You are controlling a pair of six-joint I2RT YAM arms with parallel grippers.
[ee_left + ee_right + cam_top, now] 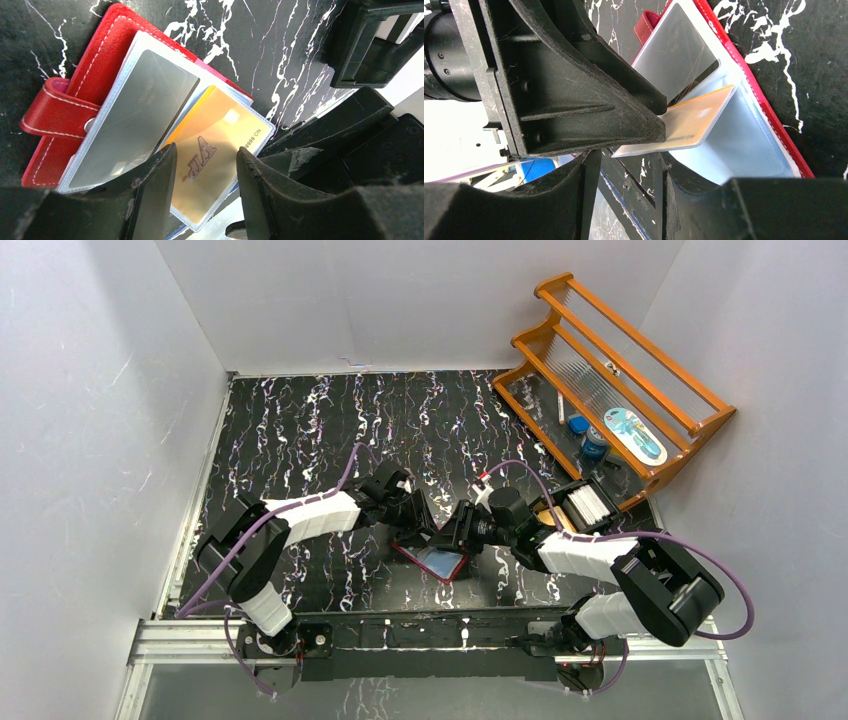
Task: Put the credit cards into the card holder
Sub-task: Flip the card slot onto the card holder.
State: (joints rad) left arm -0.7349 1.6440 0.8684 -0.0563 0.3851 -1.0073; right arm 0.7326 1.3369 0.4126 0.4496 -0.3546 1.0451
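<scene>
The dark red card holder (435, 564) (95, 65) (645, 27) lies open on the black marbled table between both arms, its clear pockets fanned out. An orange credit card (225, 125) (704, 117) marked VIP sits partly inside one clear pocket, with its near end sticking out and lifted. My left gripper (425, 525) (206, 150) hovers over that card with the jaws apart; one fingertip (656, 125) rests on the card's top face. My right gripper (455, 535) (629, 160) is open at the holder's right edge, one finger (704, 185) against a pale blue pocket leaf.
A black open box (585, 508) (370, 50) with pale cards standing in it sits just right of the right gripper. A wooden rack (610, 390) holding small items leans at the back right. White walls close in the table.
</scene>
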